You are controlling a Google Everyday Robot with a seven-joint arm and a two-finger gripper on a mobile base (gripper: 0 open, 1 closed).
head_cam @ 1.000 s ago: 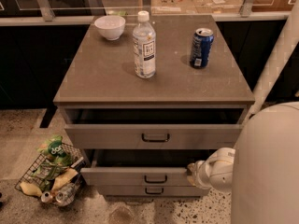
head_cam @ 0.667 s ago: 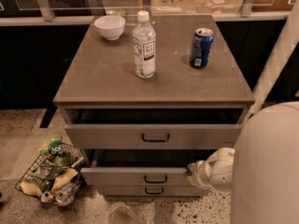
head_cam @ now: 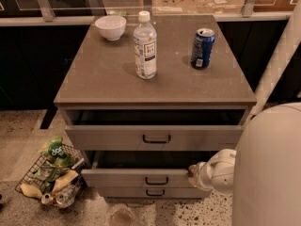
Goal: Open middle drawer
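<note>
- Nothing has moved since the earlier frames: gripper [head_cam: 193,172], drawers and tabletop items sit where they were.
- Grey cabinet [head_cam: 103,76] is the reference for everything below.
- Middle drawer [head_cam: 127,177]: second of the cabinet's three, partly pulled out. Its front stands forward of the bottom drawer [head_cam: 117,192], with a dark gap open above it. Black loop handle [head_cam: 156,180] at centre of the front.
- Gripper: low at the cabinet's front right, at the right end of the middle drawer's front. Can't tell whether it touches the front, nor whether the claw, which is shut, is clamped on anything.
- White wrist [head_cam: 218,171] runs from the gripper to the robot's white body [head_cam: 270,168], which fills the area right of the cabinet.
- Top drawer [head_cam: 103,136]: also pulled out, taller and wider front, own black handle [head_cam: 156,139].
- On the cabinet's top: white bowl [head_cam: 110,26] at back left, clear water bottle [head_cam: 145,46] upright near centre, blue can [head_cam: 202,48] upright toward back right. All well apart from each other.
- On the floor left of the cabinet: wire basket [head_cam: 29,179] holding wrappers and cans.
</note>
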